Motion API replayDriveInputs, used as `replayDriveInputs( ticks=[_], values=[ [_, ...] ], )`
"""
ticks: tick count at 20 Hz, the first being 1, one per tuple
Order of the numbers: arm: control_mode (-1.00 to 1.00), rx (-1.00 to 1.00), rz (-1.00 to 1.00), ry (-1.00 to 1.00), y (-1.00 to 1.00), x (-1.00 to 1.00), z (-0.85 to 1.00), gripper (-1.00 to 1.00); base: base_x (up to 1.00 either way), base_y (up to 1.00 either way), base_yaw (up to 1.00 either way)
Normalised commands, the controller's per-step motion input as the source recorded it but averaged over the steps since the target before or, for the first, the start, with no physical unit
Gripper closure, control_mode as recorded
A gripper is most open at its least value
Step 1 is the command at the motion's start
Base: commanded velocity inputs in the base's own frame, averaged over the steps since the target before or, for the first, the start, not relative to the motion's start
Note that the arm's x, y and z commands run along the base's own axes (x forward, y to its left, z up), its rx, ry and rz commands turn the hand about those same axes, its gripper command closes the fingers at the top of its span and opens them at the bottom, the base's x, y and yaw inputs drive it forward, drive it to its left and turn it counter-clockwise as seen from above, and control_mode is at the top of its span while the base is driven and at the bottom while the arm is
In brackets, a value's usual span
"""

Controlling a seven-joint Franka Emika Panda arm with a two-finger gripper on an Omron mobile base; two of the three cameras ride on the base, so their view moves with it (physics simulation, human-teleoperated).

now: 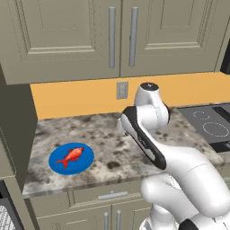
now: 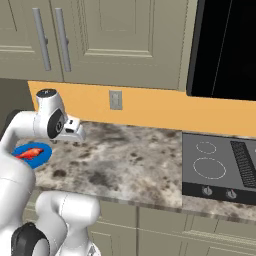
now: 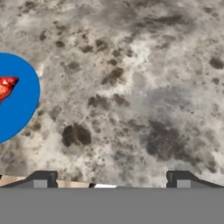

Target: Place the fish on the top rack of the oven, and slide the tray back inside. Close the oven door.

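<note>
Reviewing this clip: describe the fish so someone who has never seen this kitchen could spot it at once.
Find the speckled granite counter under the olive-grey wall cabinets, left of the black cooktop. Near its left end lies a round blue plate. The fish lies on it: small, orange-red, with a forked tail, the only bright thing there.

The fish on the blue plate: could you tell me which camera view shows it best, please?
The left base view: the fish lies whole and unobstructed on the blue plate. In the right base view the robot's arm partly covers it; the hand view catches just part of it at the left edge.
</note>
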Motion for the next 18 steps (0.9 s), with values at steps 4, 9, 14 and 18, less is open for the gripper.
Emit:
replayDriveInputs(
  ticks=[4,9,14,18],
  values=[
    [-1.00,0.00,-0.21,0.00,0.51,-0.19,-0.21,-1.00,0.00,0.00,0.00],
    [-1.00,0.07,-0.30,0.00,0.51,-0.23,-0.12,-1.00,0.00,0.00,0.00],
    [-1.00,0.15,-0.33,0.00,0.48,-0.16,-0.06,-1.00,0.00,0.00,0.00],
    [-1.00,0.17,-0.22,0.02,0.26,0.00,0.00,-1.00,0.00,0.00,0.00]
  ],
)
